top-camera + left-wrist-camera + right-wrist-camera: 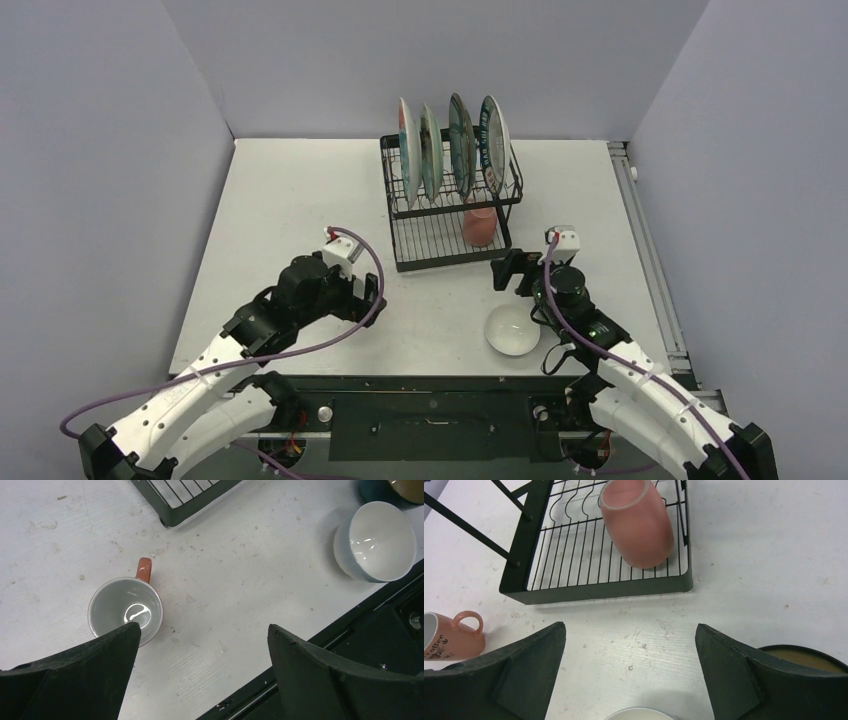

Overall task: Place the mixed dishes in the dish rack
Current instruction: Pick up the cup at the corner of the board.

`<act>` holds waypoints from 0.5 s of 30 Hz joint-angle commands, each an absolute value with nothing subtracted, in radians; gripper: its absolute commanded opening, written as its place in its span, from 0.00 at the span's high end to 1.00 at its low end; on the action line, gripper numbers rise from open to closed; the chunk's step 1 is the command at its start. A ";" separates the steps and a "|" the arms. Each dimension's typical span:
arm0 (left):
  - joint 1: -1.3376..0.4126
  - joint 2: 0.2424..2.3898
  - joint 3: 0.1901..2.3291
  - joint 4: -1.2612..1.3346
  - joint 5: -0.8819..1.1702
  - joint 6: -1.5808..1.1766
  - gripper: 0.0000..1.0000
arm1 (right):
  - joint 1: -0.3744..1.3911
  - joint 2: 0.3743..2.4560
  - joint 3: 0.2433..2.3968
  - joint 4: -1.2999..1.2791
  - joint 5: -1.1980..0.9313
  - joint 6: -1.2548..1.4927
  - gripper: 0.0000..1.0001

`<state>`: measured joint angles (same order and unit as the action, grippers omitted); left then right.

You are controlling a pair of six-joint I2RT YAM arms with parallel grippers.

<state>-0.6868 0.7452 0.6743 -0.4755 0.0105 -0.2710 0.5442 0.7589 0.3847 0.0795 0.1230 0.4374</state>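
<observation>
Left claw [202, 630] stands spread wide, its two matte black wedge fingers framing the bench [240, 580] in the wrist camera. Just under one finger sits a loose mug [125, 610], upright, glossy grey-white inside, its terracotta-pink handle pointing toward the rack [172, 515]. The finger overlaps the rim, and I cannot tell whether they touch. From the top camera that mug is out of sight.

Right claw [630, 629] is spread just as wide and holds nothing. Its camera catches dark lettering on the loose mug's side, which the left wrist view misses. It also shows a racked mug [636, 522] resting on the thin wire bars of the lower tray by the right front corner, a flat pink end tilted up. A dark bowl [804, 657] with a tan inside peeks out beside one finger; the top camera does not show it.

White bowl [513, 330], smooth and shiny, sits near the bench's front edge. Only the top camera shows four round plates [450, 145] standing on edge in the upper slots.

Left arm [250, 330] and right arm [620, 350] both reach forward from their bases, elbows bent, wrists tipped down at the scuffed white bench.
</observation>
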 commanded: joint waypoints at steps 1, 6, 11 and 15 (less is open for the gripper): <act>-0.681 0.771 0.741 -0.515 -0.088 -0.327 0.04 | 0.546 0.673 0.474 -0.105 0.207 0.478 0.04; -0.681 0.842 0.758 -0.547 -0.146 -0.346 0.04 | 0.545 0.606 0.501 -0.193 0.215 0.524 0.04; -0.681 0.914 0.777 -0.560 -0.161 -0.350 0.04 | 0.545 0.588 0.523 -0.230 0.141 0.541 0.18; -0.681 0.964 0.790 -0.558 -0.154 -0.351 0.03 | 0.545 0.573 0.514 -0.228 0.125 0.569 0.26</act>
<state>-0.6853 0.9321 0.7307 -0.5591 -0.1333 -0.3374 0.5442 0.5926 0.4789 -0.2104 0.1547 0.5301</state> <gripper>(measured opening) 0.964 0.758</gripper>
